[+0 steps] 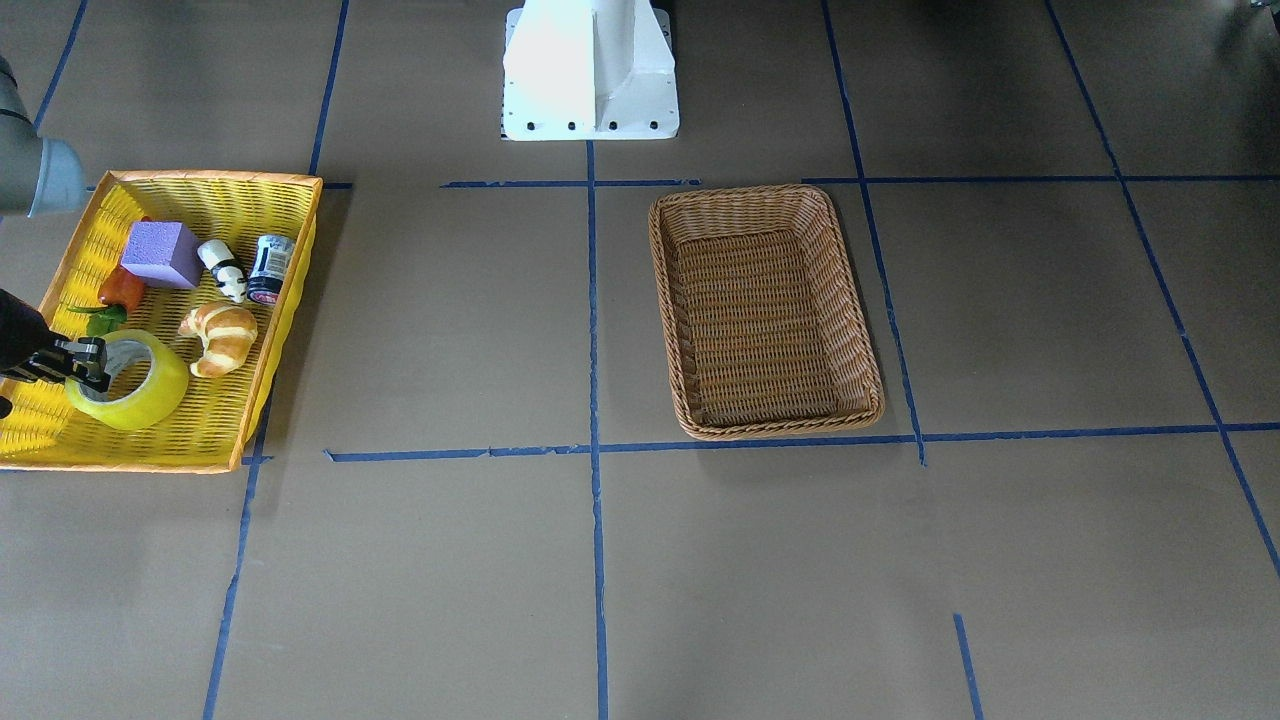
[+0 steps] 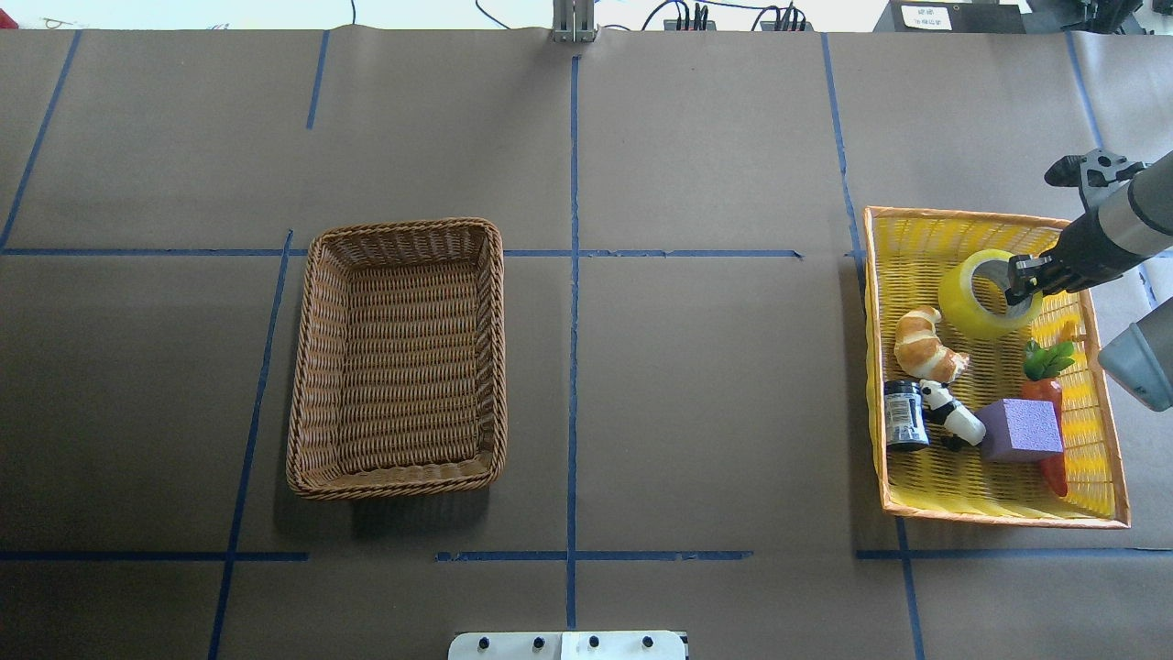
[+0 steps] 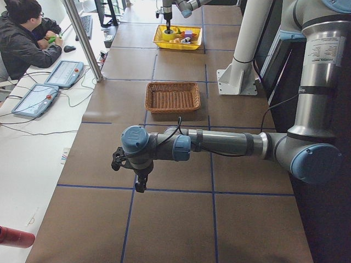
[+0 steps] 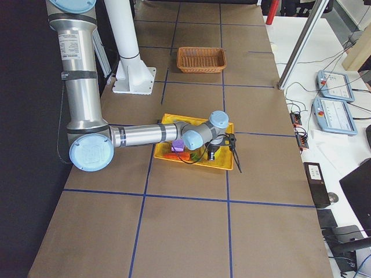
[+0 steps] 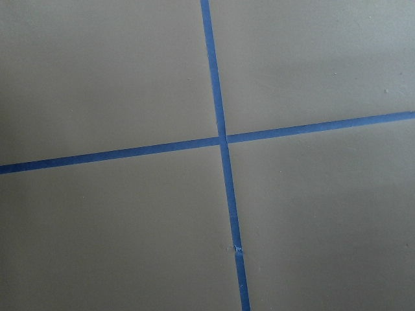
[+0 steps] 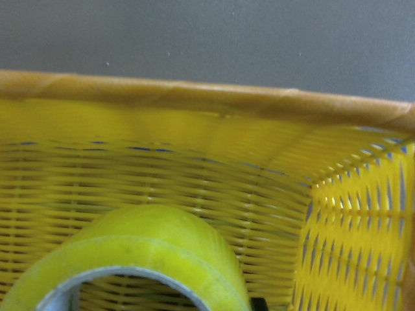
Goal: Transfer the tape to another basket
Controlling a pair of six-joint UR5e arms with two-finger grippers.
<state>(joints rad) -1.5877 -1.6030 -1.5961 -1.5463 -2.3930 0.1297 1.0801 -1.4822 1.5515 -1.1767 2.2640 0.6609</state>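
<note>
The yellow tape roll [image 1: 150, 395] sits tilted in the far end of the bright yellow mesh basket [image 1: 215, 180]. It also shows in the overhead view [image 2: 967, 298] and fills the bottom of the right wrist view [image 6: 162, 240]. My right gripper [image 2: 1019, 286] reaches in from the table's right side and is shut on the roll's wall, one finger inside the core. The brown wicker basket [image 2: 403, 227] stands empty at the table's left of centre. My left gripper [image 3: 140, 183] hangs over bare table, seen only in the left side view; I cannot tell whether it is open or shut.
The yellow basket also holds a croissant [image 2: 926, 344], a dark can [image 2: 905, 414], a panda figure [image 2: 948, 417], a purple block [image 2: 1019, 429] and a carrot [image 2: 1045, 394]. The robot's white base [image 1: 590, 70] stands at the near middle. An operator sits beside the table.
</note>
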